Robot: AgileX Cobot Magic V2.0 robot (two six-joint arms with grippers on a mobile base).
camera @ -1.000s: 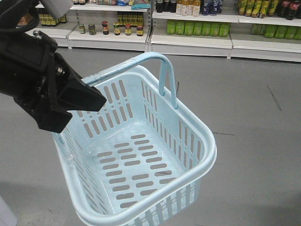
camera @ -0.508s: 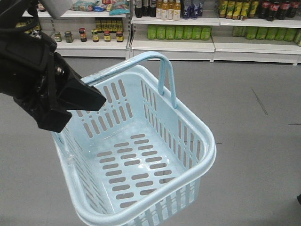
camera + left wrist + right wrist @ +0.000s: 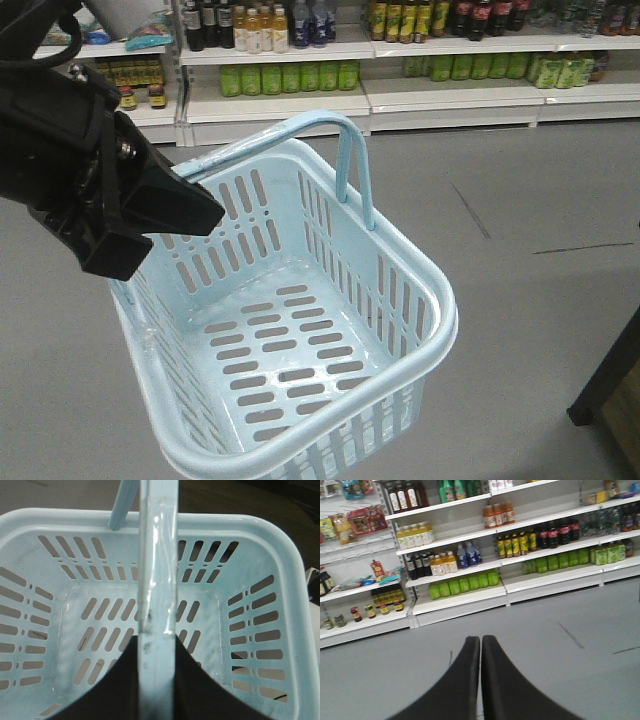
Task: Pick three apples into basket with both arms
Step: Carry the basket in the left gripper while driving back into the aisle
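The pale blue basket (image 3: 300, 330) hangs above the grey floor with nothing inside it. My left gripper (image 3: 185, 195) is shut on its loop handle (image 3: 345, 150); in the left wrist view the handle (image 3: 157, 580) runs between the two black fingers (image 3: 117, 680) of the left gripper (image 3: 157, 645), and the slotted bottom of the basket (image 3: 100, 625) lies below. My right gripper (image 3: 480, 641) is shut with nothing in it, held over bare floor and facing the shelves. No apples show in any view.
Shop shelves (image 3: 290, 70) with bottles and jars run along the back, also seen as shelves (image 3: 470, 575) in the right wrist view. A dark piece of furniture (image 3: 612, 385) enters at the lower right edge. Grey floor (image 3: 520, 260) lies all around.
The background shelves have slid left across the front view while basket and left gripper keep their place in frame. A dark furniture edge has come into view at the lower right.
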